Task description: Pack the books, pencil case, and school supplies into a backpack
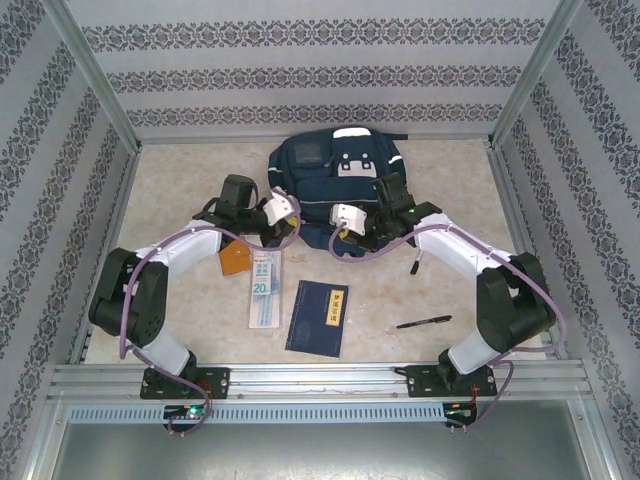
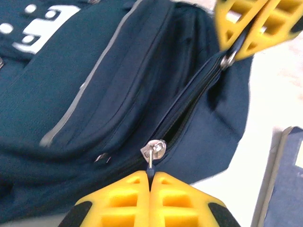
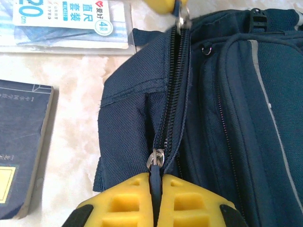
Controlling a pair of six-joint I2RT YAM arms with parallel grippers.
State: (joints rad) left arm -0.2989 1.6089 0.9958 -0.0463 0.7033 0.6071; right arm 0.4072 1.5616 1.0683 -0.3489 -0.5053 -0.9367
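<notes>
Two wrist views reveal the left tool (image 2: 150, 176) and right tool (image 3: 156, 177) each pinching a zipper pull (image 2: 154, 150) on the backpack (image 1: 320, 170). The top view adds booklet (image 1: 318, 317), ruler set (image 1: 265, 288), orange square (image 1: 235, 260) and pen (image 1: 423, 322) on the surface (image 1: 450, 200), nearside of the backpack.

The left arm (image 1: 188, 246) and right arm (image 1: 462, 250) share white shells between bulky black joints, a purple cable (image 1: 123, 335) looping along each, and black bolted bases (image 1: 185, 382), while the left claw (image 2: 150, 176) and right claw (image 3: 156, 178) have yellow fingers (image 2: 120, 201) moulded with rectangular pockets and black rear corners.
</notes>
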